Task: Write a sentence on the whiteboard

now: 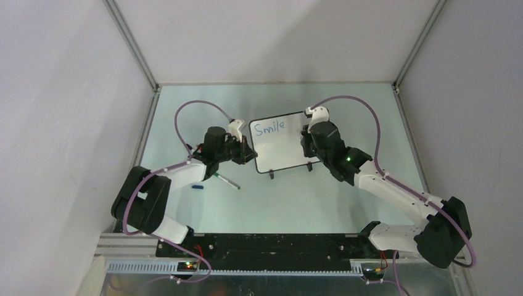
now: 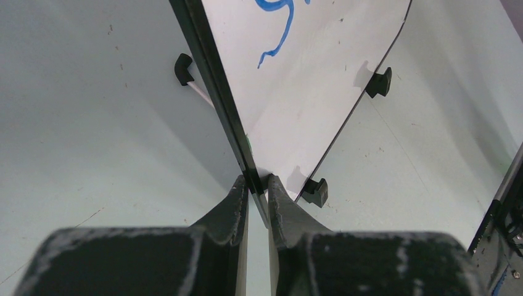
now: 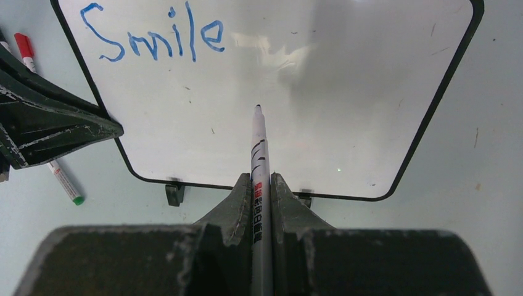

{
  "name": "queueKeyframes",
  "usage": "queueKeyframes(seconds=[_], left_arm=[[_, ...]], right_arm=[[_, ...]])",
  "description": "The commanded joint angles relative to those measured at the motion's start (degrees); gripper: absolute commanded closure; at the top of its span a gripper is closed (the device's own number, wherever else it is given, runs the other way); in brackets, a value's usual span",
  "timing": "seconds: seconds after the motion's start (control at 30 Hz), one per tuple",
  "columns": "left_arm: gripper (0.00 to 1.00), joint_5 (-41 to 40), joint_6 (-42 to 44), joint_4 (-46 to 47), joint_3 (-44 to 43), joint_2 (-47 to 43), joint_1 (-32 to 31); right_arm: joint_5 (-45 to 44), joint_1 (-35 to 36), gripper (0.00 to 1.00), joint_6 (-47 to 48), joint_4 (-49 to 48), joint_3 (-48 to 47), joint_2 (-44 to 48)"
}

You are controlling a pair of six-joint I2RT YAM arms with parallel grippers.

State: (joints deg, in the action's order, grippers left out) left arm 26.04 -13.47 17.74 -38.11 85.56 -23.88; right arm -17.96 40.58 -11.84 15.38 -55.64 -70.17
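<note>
Whiteboard point(image 1: 285, 151) sits mid-surface point(image 1: 308, 197), a bit toward 12 o'clock, standing on its black feet point(image 3: 175, 193). Left claw point(image 2: 258, 182) is clamped on the frame at roughly the board's 8 o'clock edge and acts as the brace. Right claw point(image 3: 261, 185) is clamped on a marker point(image 3: 256, 142), tip aimed at 12 o'clock over the board's middle. Can't tell if the tip is touching. The sentence point(image 3: 154, 40) reads "Smile" in blue at the board's 11 o'clock corner, so my read is we're early, more words due. For the next stroke: light, even pressure, since the glossy face will skate and a hard push could shove the board toward 12 o'clock against the brace. Start either just right of the "e" or on a fresh line below. The 3 o'clock side and the lower half are both blank. Bring the wrist in from 6 o'clock to avoid smearing wet ink. Clutter: a loose pen point(image 1: 228, 181) lies at the board's 7 o'clock under the left arm, with a small blue piece point(image 1: 197, 185), possibly a cap, near it at 8 o'clock. Neither is in the marker's path. Only real obstruction is the left claw at the frame, so start lines clear of that edge.
</note>
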Motion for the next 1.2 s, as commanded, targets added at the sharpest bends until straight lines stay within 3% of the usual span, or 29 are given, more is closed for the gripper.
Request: queueKeyframes(seconds=[0.0,0.23,0.5,0.8,0.87,0.9,0.97,1.17], left_arm=[[0.9,-1.31,2.66,-2.84,-0.84,-1.14,-0.91],[0.87,-1.59,2.66,-2.52,-0.74,-1.06,-0.91],[0.76,-0.54,2.38,-0.98,-0.59,0.11,-0.91],[0.75,0.58,1.35,0.1,-1.36,2.26,-0.91],[0.78,1.31,0.65,0.59,-1.74,3.03,-0.95],[0.9,1.78,0.01,0.79,-1.86,3.6,-0.93],[0.99,2.01,-1.59,2.21,-1.67,3.84,-0.95],[1.0,4.07,-2.42,4.18,-1.27,3.9,-0.91]], right_arm=[[-2.89,0.93,1.0,0.9,-8.33,2.46,3.52],[-5.75,2.17,1.0,1.42,-16.5,9.78,7.66],[-7.74,2.54,1.0,1.26,-20.69,14.06,10.44],[-10.25,2.78,1.0,1.46,-25.12,18.79,13.9],[-10.59,2.83,1.0,1.51,-25.58,19.26,14.16],[-10.69,2.82,1.0,1.53,-25.66,19.34,14.29],[-11.06,2.78,1.0,1.57,-26.18,19.79,14.35],[-11.58,2.81,1.0,1.54,-27.62,20.91,14.62]])
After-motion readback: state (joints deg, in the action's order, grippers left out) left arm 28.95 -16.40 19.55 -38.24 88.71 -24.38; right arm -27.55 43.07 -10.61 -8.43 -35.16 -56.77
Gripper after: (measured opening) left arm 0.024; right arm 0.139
